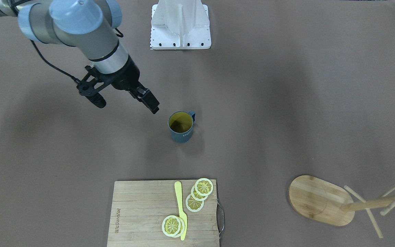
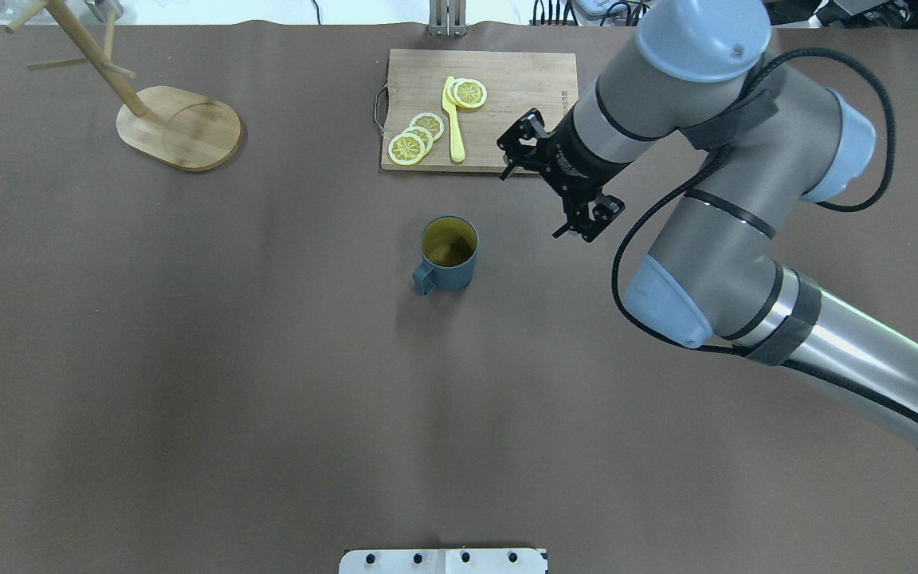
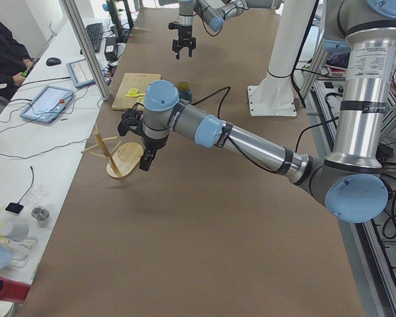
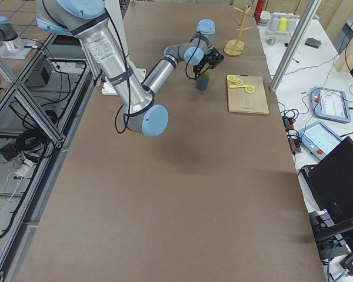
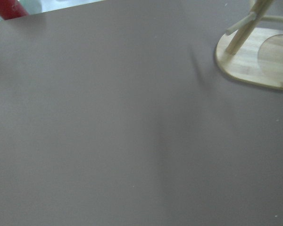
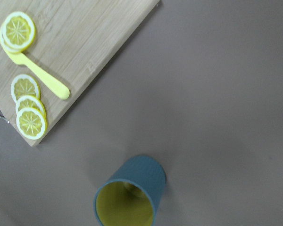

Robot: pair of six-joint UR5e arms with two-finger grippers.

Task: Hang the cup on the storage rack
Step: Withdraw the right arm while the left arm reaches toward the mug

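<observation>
The light on all my feeds is flat and even, coming from above. In the front-facing view the brown table (image 1: 286, 103) takes only wide, soft shadow bands. In the overhead view the cup (image 2: 449, 255) throws a faint, blurred shadow toward the robot, and the metal link (image 2: 865, 363) of the right arm carries a bright sheen. My left wrist feed is hazy and low in contrast, with the storage rack (image 5: 247, 70) soft-edged. The right wrist feed is slightly soft too.

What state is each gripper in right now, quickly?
Left gripper: open, holding nothing; only the side view shows it.
Right gripper: open, holding nothing, near the cup.
</observation>
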